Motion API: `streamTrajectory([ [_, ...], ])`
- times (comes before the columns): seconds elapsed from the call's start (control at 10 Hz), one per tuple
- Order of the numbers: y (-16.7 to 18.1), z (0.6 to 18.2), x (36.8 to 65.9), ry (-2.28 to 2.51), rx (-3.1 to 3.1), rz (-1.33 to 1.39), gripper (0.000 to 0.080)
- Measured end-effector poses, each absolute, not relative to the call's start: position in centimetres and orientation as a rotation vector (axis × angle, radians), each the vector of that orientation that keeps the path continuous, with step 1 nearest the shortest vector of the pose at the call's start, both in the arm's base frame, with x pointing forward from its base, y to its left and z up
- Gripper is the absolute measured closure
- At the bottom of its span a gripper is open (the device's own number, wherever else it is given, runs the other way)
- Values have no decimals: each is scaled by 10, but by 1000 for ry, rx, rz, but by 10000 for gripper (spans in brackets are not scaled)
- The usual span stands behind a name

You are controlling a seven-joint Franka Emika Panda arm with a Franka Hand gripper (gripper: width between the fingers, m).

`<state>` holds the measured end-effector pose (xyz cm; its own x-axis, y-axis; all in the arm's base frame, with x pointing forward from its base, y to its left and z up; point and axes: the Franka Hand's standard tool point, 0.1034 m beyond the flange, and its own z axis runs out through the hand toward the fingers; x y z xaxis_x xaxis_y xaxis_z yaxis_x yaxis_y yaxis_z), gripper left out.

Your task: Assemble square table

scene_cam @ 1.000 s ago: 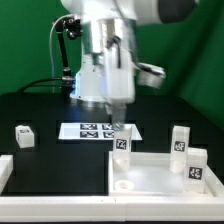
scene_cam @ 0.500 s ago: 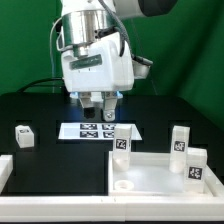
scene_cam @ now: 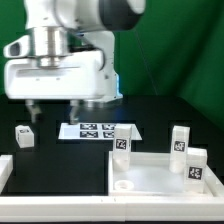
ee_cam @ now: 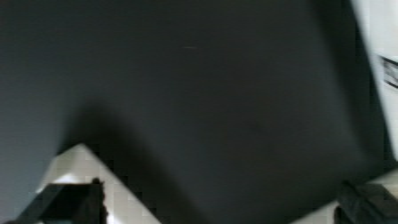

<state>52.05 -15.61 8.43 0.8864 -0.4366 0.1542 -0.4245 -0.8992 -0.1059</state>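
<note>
The white plastic square slab with a raised rim (scene_cam: 165,175) lies flat on the black tabletop at the exterior view's lower right, hollow side up. Three small white tagged leg blocks stand upright at its corners — one (scene_cam: 122,139) far left, one far right, one near right. A fourth block (scene_cam: 24,135) sits well apart, far left.

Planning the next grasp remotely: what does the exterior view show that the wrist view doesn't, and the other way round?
Only the exterior view shows the whole scene: the square table slab, four leg blocks, the marker board and the gripper, empty above the table. Only the wrist view shows the fingertips close up, with nothing between them. Both share the black tabletop.
</note>
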Motion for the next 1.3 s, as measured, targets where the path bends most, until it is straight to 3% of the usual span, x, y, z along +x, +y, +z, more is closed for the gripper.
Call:
streamTrajectory([
  [0.1,-169,74,505,602,-3016,-240,151],
  [0.6,-165,71,500,138,-3138,-263,151],
  [0.7,-164,70,498,-14,-3149,-227,151],
  [0.9,-150,63,482,-300,-3062,90,151],
  [1.3,-144,56,479,-477,-3052,87,151],
])
